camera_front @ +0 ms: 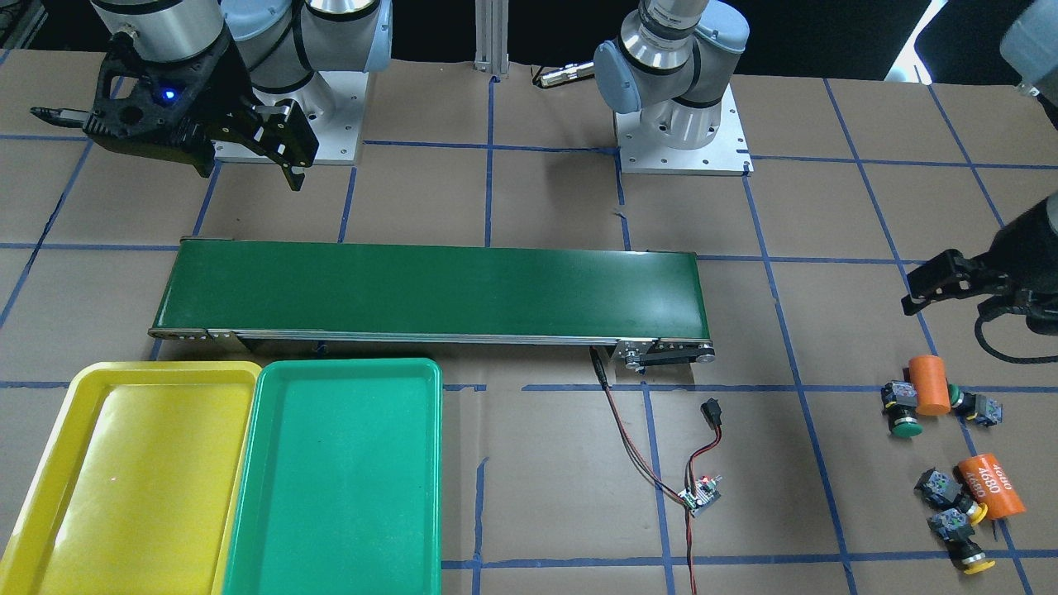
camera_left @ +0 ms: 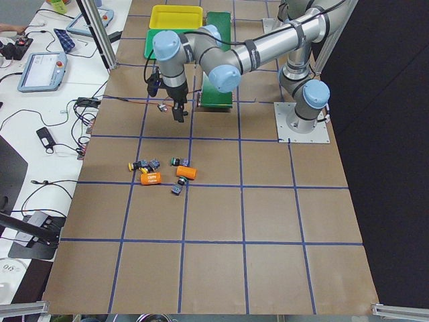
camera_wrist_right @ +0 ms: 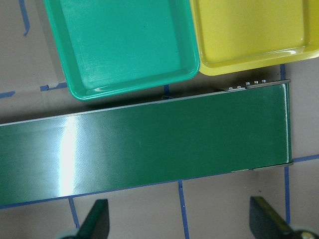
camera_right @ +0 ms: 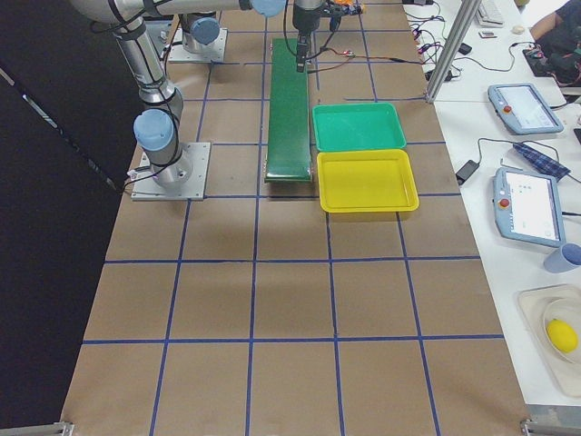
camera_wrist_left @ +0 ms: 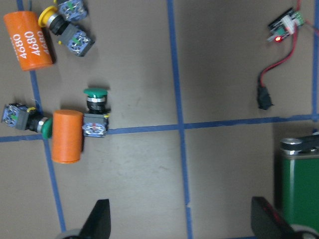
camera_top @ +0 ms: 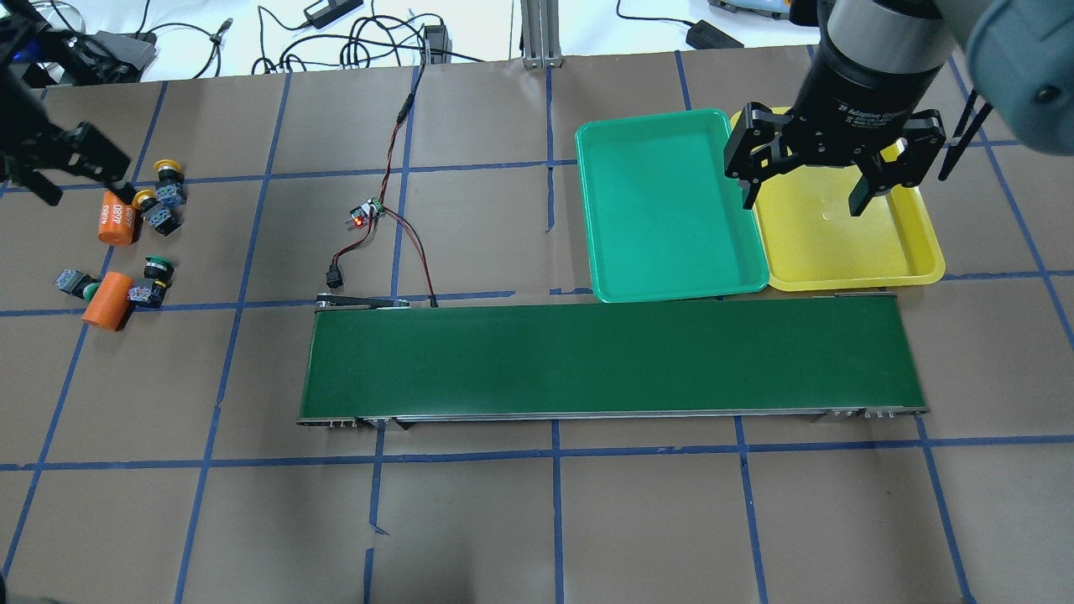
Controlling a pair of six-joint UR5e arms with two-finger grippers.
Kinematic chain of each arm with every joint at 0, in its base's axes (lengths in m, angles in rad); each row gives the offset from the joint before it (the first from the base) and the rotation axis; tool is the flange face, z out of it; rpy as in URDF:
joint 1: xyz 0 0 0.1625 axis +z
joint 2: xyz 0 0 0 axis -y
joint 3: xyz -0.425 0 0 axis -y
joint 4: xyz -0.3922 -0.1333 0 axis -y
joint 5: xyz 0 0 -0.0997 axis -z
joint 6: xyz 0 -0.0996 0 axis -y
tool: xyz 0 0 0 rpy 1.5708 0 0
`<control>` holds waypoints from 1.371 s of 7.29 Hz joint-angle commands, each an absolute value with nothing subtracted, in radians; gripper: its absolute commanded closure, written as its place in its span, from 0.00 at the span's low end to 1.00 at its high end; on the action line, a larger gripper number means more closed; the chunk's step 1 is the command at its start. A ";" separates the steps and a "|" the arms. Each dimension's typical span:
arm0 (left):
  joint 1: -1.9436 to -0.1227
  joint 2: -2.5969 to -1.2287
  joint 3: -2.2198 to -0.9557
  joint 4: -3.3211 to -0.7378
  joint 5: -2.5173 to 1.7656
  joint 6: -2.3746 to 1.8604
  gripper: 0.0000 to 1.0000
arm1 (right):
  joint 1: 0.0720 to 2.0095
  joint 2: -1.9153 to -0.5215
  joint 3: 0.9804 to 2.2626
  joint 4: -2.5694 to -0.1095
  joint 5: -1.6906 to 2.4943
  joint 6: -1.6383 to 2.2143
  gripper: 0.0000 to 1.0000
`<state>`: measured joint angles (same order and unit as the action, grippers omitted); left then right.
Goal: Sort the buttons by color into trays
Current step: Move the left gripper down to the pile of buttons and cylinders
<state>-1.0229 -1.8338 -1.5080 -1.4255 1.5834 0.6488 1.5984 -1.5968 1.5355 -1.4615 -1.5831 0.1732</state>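
Four buttons lie at the table's left end. Two green buttons [camera_top: 156,269] [camera_top: 74,283] flank an orange cylinder [camera_top: 107,300]. Two yellow buttons [camera_top: 167,170] [camera_top: 154,210] lie beside the orange cylinder marked 4680 [camera_top: 117,218]. The left wrist view shows a green button [camera_wrist_left: 95,112] standing cap-up in the picture. My left gripper [camera_top: 84,183] is open and empty, hovering above this cluster. My right gripper [camera_top: 802,201] is open and empty, above the conveyor belt next to the green tray [camera_top: 663,252] and the yellow tray [camera_top: 839,252]. Both trays hold nothing.
A long dark green conveyor belt [camera_top: 612,361] runs across the table in front of the trays. A small circuit board [camera_top: 366,214] with red and black wires lies between the buttons and the trays. Blue tape lines grid the brown table.
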 commanded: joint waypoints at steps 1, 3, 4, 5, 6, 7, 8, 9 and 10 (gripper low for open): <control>-0.902 -1.903 -1.654 -1.126 1.585 0.893 0.00 | 1.598 -1.597 1.536 -1.462 -1.583 0.173 0.00; -0.826 -1.974 -1.738 -0.973 1.578 0.989 0.00 | 1.598 -1.597 1.536 -1.462 -1.583 0.173 0.00; -0.824 -1.995 -1.755 -0.942 1.575 0.992 0.00 | 1.598 -1.597 1.534 -1.460 -1.583 0.172 0.00; -0.824 -2.022 -1.746 -0.937 1.571 0.988 0.00 | 1.598 -1.597 1.535 -1.460 -1.583 0.173 0.00; -0.824 -2.040 -1.758 -0.936 1.569 0.985 0.00 | 1.598 -1.597 1.536 -1.462 -1.583 0.173 0.00; -0.824 -2.058 -1.746 -0.933 1.560 0.985 0.00 | 1.598 -1.597 1.536 -1.460 -1.583 0.172 0.00; -0.824 -2.063 -1.764 -0.928 1.562 0.989 0.00 | 1.598 -1.597 1.536 -1.460 -1.583 0.172 0.00; -0.824 -2.074 -1.772 -0.925 1.565 0.992 0.00 | 1.598 -1.597 1.536 -1.460 -1.583 0.172 0.00; -0.824 -2.080 -1.767 -0.925 1.568 0.997 0.25 | 1.598 -1.597 1.536 -1.460 -1.583 0.172 0.00</control>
